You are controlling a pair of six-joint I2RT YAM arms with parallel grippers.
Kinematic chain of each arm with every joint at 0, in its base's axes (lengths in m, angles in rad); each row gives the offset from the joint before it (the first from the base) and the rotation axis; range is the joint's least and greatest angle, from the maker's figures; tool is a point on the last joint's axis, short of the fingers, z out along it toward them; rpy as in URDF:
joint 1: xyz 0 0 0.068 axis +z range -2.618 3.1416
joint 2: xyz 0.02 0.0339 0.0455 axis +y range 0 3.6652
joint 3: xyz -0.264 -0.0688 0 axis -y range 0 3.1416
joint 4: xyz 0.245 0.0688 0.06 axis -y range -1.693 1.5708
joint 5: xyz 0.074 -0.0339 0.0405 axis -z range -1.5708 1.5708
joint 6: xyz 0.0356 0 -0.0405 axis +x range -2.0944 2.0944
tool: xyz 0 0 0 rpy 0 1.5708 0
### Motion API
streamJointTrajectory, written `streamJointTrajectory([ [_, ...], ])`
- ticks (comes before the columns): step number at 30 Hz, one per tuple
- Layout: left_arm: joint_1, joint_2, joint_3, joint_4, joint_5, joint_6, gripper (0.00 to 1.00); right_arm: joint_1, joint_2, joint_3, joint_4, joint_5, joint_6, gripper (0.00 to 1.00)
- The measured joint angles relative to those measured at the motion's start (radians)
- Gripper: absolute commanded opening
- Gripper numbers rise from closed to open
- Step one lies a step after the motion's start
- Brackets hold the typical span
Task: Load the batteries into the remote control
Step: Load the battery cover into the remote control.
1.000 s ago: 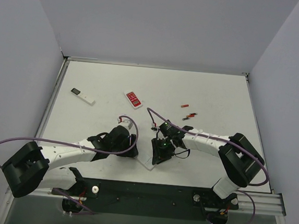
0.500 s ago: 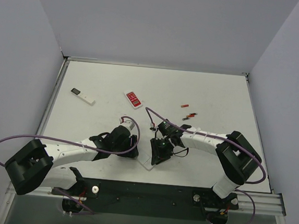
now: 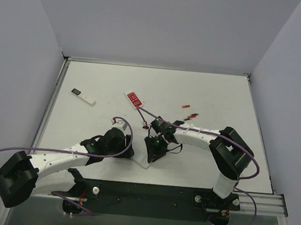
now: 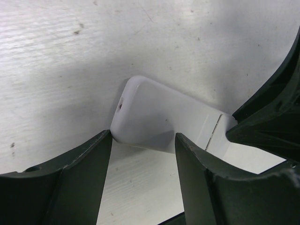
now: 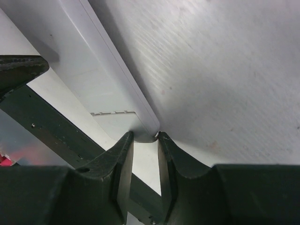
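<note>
White plastic in the pinch here: the right claw (image 5: 145,140) is clenched on a corner of the remote control (image 5: 79,70), fingertips drawn close with just that rounded corner caught between them. The remote shows its plain back, and a thin seam (image 5: 112,112) runs across it near the gripped end.

At the remote's other end, the left claw (image 4: 143,136) is released and spread wide, its two dark fingers straddling the rounded end. Whether they touch it, the wrist view does not settle. So the remote control sits between the two claws, down by the near edge of the tabletop (image 3: 220,97).

Out from the remote control now. The red-faced remote (image 3: 135,99) lies well beyond it, farther up the tabletop. The slim stick remote (image 3: 83,96) is beyond it too, and far off to the left. A few red cells (image 3: 192,115) are scattered beyond it to the right, well apart from both claws.
</note>
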Motion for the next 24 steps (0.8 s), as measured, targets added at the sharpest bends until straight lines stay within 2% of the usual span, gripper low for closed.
streamJointTrajectory([
  [4, 0.026, -0.101, -0.035, -0.032, -0.032, -0.028, 0.66, 0.02, 0.035, 0.061, -0.001, 0.023, -0.074, 0.21],
  [10, 0.078, -0.214, -0.069, -0.063, -0.063, -0.056, 0.68, 0.04, 0.078, 0.174, -0.019, 0.14, -0.244, 0.22],
  [15, 0.133, -0.22, -0.083, -0.076, -0.063, -0.06, 0.69, 0.039, 0.116, 0.232, -0.055, 0.192, -0.354, 0.22],
  [20, 0.154, -0.178, -0.086, -0.087, -0.055, -0.064, 0.69, 0.039, 0.124, 0.242, -0.084, 0.195, -0.392, 0.22],
  [23, 0.155, -0.173, -0.086, -0.099, -0.052, -0.064, 0.7, 0.039, 0.117, 0.242, -0.095, 0.2, -0.38, 0.27],
  [24, 0.155, -0.178, -0.086, -0.102, -0.053, -0.064, 0.7, 0.039, 0.106, 0.241, -0.099, 0.21, -0.365, 0.32],
])
